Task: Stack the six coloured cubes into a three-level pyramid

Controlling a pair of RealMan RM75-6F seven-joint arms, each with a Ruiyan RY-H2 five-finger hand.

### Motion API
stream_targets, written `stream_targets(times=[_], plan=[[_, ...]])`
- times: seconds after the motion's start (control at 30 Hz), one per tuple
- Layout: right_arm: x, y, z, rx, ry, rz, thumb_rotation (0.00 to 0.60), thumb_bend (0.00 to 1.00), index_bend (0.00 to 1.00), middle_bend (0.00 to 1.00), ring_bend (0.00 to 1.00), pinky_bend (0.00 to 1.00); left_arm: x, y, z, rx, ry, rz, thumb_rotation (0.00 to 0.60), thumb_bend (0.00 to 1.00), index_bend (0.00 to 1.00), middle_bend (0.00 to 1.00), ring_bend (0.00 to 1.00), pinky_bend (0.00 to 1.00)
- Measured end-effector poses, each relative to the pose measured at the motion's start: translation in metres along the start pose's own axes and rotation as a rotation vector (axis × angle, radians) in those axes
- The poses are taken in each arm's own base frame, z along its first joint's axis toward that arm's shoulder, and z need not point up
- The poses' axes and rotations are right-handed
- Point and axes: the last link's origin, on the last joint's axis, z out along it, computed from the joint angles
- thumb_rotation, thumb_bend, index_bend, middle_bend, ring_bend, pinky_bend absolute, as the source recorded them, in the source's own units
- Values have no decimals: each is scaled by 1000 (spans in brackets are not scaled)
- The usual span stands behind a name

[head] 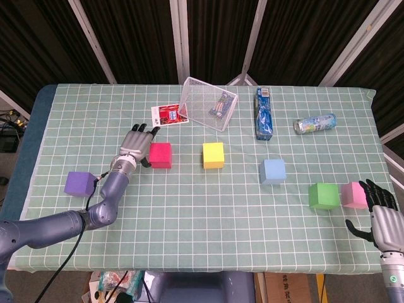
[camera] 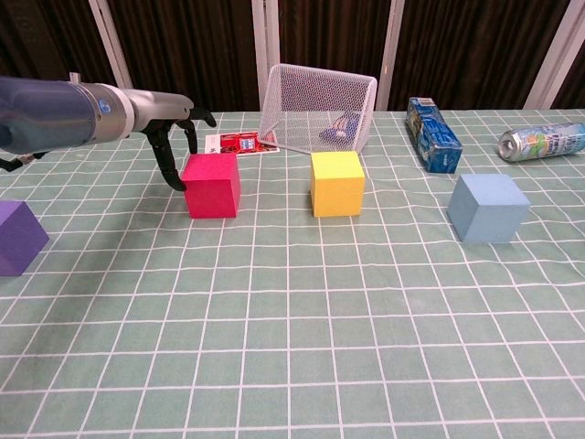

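Note:
Six cubes lie apart on the green checked cloth. The red cube [head: 160, 154] [camera: 212, 184] has my left hand [head: 137, 142] [camera: 171, 125] open just to its left, fingers spread beside its left face; contact cannot be told. The yellow cube [head: 213, 155] [camera: 336, 183] sits to the right of the red one, the blue cube [head: 273, 171] [camera: 488, 208] further right. The purple cube [head: 79, 183] [camera: 15, 237] lies at the left. The green cube [head: 323, 196] and pink cube [head: 354, 195] sit at the right, with my right hand [head: 381, 214] open just right of the pink one, holding nothing.
A tipped wire basket [head: 208, 103] [camera: 319, 107] stands at the back centre with a red card [head: 169, 115] beside it. A blue box [head: 264, 113] [camera: 431, 133] and a lying can [head: 315, 123] [camera: 545, 142] are at the back right.

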Motion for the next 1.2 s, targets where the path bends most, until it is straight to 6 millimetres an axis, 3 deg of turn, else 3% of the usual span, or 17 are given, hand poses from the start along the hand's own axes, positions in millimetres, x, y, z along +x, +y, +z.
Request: stream_targets(times=[0.27, 0.77, 1.0, 1.2], plan=[[-1, 0, 0, -2, -6, 0, 600, 299, 0, 0, 0, 0, -4, 7, 5, -14, -4, -13, 600, 365, 60, 333, 6, 19], [-1, -1, 0, -3, -9, 2, 600, 298, 0, 0, 0, 0, -7, 13, 4, -38, 0, -33, 600, 369, 65, 343, 7, 19], [-1, -1, 0, -5, -11, 9, 600, 299, 0, 0, 0, 0, 8, 26, -4, -78, 31, -56, 600, 369, 65, 343, 7, 19], [0, -1, -1, -4, -10, 15, 600, 298, 0, 0, 0, 0, 6, 41, -5, -98, 30, -48, 600, 369, 68, 343, 7, 19]])
